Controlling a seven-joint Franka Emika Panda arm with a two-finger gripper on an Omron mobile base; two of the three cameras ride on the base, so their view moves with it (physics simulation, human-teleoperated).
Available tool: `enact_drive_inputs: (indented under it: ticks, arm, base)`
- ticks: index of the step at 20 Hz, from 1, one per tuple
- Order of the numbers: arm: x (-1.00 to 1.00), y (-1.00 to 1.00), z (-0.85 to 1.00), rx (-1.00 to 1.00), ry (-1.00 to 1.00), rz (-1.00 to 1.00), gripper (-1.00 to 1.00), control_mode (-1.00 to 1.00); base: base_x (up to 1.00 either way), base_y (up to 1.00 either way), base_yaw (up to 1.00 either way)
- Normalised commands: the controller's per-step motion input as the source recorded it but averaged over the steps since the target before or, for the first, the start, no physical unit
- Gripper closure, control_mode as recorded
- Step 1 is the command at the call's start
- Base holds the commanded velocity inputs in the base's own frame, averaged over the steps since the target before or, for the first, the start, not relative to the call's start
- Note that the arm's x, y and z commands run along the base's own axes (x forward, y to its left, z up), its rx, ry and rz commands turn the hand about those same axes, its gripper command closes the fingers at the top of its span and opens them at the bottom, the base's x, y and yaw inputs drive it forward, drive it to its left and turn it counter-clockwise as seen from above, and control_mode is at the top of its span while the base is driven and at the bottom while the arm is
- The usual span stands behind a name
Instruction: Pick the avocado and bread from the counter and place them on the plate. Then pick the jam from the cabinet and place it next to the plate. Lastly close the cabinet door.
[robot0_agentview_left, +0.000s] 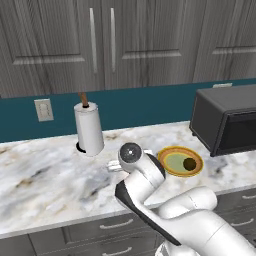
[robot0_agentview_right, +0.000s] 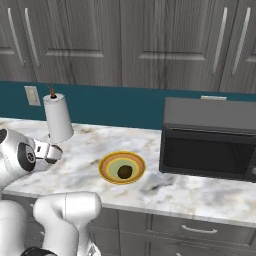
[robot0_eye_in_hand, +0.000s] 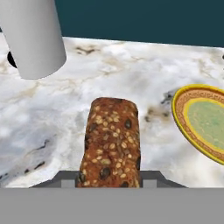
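A seeded brown bread loaf (robot0_eye_in_hand: 111, 140) stands between the fingers of my gripper (robot0_eye_in_hand: 109, 179), which looks shut on its lower end. The bread points out over the marble counter (robot0_eye_in_hand: 100, 74); I cannot tell if it is lifted off the slab. The plate (robot0_eye_in_hand: 181, 113) with its yellow rim lies just right of the bread. From the base the gripper (robot0_agentview_left: 111, 166) (robot0_agentview_right: 56, 151) sits low, left of the plate (robot0_agentview_left: 165, 159) (robot0_agentview_right: 105, 170). The dark avocado (robot0_agentview_left: 189, 163) (robot0_agentview_right: 124, 171) rests on the plate. The grey cabinet doors (robot0_agentview_left: 60, 45) above are all closed, so the jam is hidden.
A white paper towel roll (robot0_agentview_left: 89, 129) (robot0_agentview_right: 57, 119) (robot0_eye_in_hand: 30, 35) stands behind and left of the gripper. A black microwave (robot0_agentview_left: 227, 122) (robot0_agentview_right: 210, 145) sits on the counter right of the plate. A wall socket (robot0_agentview_left: 44, 109) is on the teal backsplash. Grey drawers (robot0_agentview_left: 115, 225) run below.
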Motion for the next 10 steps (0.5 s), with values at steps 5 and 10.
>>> enact_drive_inputs:
  ticks: [5,10]
  arm:
    - [0.21,-0.74,0.23,-0.16,-0.01,-0.12,1.00,-1.00]
    - [0.33,-0.81,0.23,-0.06,0.00,-0.12,1.00,-1.00]
  base:
    - [0.00,0.00,0.00]
    - [0.00,0.00,0.00]
